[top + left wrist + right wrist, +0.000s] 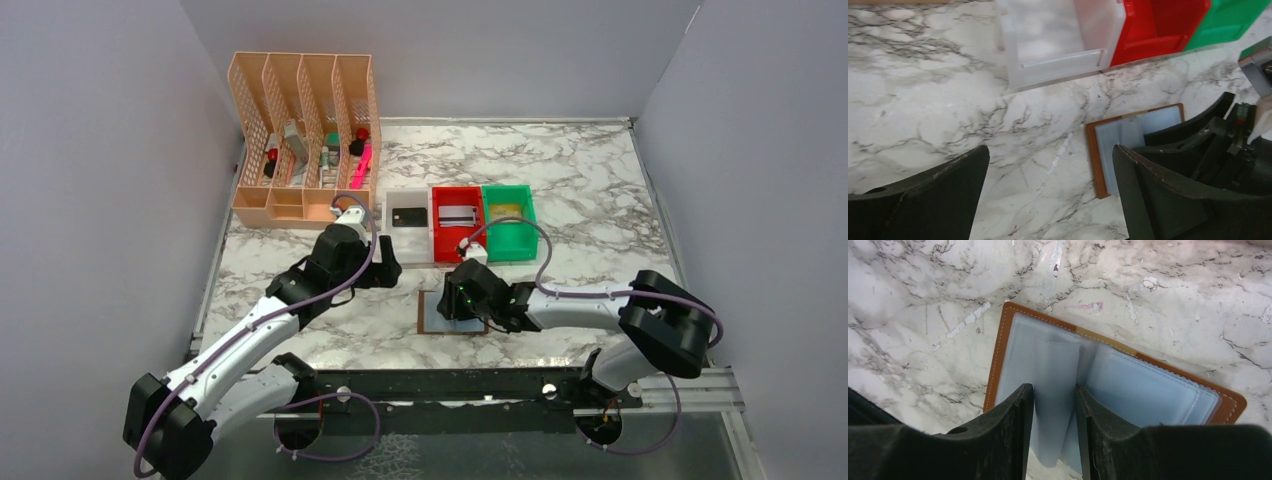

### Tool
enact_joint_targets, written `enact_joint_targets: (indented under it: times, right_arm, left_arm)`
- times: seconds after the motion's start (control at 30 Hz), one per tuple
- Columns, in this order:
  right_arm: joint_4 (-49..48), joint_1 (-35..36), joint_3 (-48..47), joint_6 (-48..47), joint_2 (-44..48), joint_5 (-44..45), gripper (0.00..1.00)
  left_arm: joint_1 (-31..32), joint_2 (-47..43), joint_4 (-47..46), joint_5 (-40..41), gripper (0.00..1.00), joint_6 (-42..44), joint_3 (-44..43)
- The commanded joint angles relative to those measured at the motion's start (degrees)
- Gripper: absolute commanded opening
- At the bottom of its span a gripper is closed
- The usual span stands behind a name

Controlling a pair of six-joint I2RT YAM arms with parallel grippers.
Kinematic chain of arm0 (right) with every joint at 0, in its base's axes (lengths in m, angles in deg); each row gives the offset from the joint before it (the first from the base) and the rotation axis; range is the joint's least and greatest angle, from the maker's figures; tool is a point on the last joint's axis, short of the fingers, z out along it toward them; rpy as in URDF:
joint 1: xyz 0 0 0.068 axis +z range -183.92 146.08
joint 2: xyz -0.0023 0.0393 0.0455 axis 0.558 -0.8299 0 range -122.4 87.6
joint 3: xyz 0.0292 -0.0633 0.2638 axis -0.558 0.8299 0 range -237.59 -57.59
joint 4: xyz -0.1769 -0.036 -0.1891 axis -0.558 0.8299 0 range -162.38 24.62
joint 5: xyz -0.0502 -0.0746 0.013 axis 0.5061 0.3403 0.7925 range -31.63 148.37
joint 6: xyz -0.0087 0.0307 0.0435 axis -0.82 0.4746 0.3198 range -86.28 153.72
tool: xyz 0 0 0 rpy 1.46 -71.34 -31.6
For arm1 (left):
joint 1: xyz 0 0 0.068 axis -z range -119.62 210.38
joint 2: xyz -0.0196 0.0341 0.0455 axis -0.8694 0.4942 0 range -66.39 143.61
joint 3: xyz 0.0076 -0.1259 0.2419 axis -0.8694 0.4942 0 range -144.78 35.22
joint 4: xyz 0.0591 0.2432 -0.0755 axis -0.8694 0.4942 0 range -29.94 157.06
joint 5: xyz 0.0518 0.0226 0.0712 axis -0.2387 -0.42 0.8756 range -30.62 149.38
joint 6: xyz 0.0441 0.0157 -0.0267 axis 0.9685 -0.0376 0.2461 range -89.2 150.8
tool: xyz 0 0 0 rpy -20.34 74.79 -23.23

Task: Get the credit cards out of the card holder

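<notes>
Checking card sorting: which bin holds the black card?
The white bin, leftmost of the three. The red bin holds a silvery card, the green bin a gold one.

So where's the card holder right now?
In the top view the card holder lies open on the marble table, near centre, just in front of the white bin and red bin, partly under the right tool.

No legible writing, labels or numbers, card holder (1148, 390) pockets unmarked (the rest too small to tell)
</notes>
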Motion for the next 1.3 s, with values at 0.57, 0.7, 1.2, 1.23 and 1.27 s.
enact_joint_targets:
  times: [0.57,0.7,1.2,1.23,1.27]
  right_arm:
    - [-24.9,-7.8,17.8,8.3,4.1,-13.8,0.41]
    - [-24.9,-7.9,18.1,8.5,4.2,-13.9,0.41]
    - [-24.1,-8.1,18.5,8.2,5.1,-13.5,0.41]
    - [-24.1,-8.1,18.5,8.2,5.1,-13.5,0.41]
    - [-24.2,-8.1,18.5,8.2,5.1,-13.4,0.41]
  left_arm:
    - [6.8,18.1,-28.8,-24.6,0.66,-12.3,6.0]
    - [8.7,23.1,-30.5,-22.2,0.45,-13.8,5.5]
    - [11.3,30.9,-29.4,-14.0,0.11,-13.6,1.8]
    - [11.5,31.5,-29.0,-13.8,0.1,-13.3,1.4]
    - [11.7,32.1,-28.7,-13.6,0.09,-13.1,0.9]
